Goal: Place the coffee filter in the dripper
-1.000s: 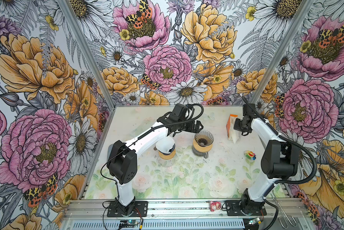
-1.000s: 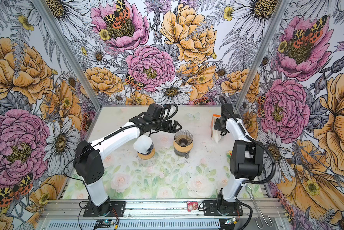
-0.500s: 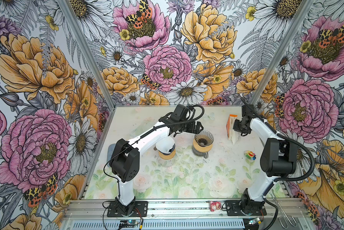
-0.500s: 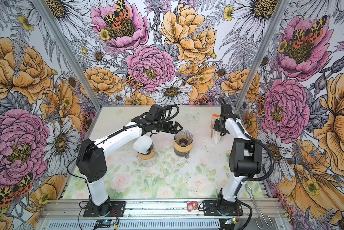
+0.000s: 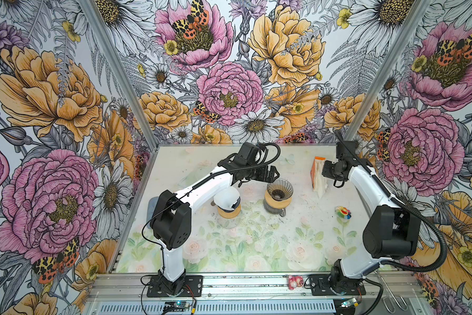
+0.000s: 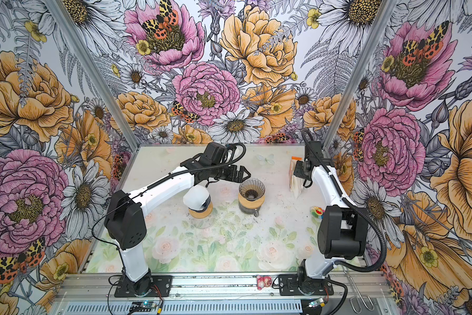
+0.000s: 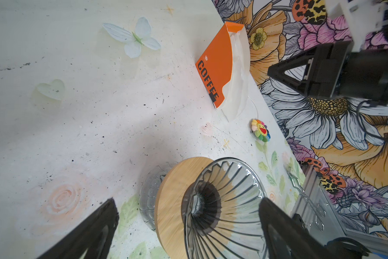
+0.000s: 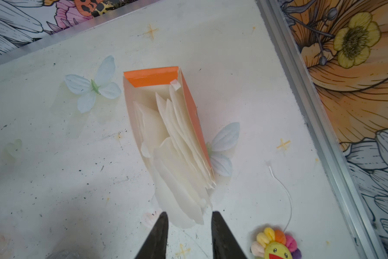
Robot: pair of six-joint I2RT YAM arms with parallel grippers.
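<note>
At far-right filter box [image 8: 152, 77], right gripper [image 8: 189, 214] just parted narrowly, no coffee filter [image 8: 179, 190] held, regrasp likely; left gripper [image 7: 187, 200] stayed wide near dripper [image 7: 233, 190].

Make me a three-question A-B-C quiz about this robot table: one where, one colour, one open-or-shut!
1. Where is the filter box?
A) toward the back, by the right arm
B) at the front edge
C) up in the air

2. What colour is its cover?
A) blue
B) orange
C) green

3. How is the left end effector?
A) shut on something
B) shut, empty
C) wide open, empty

Answers:
1 A, in both top views it stands beside that arm's wrist.
2 B, the left wrist view shows orange with "COFFEE" printed on it.
3 C, its fingers stand far apart and grip nothing.
</note>
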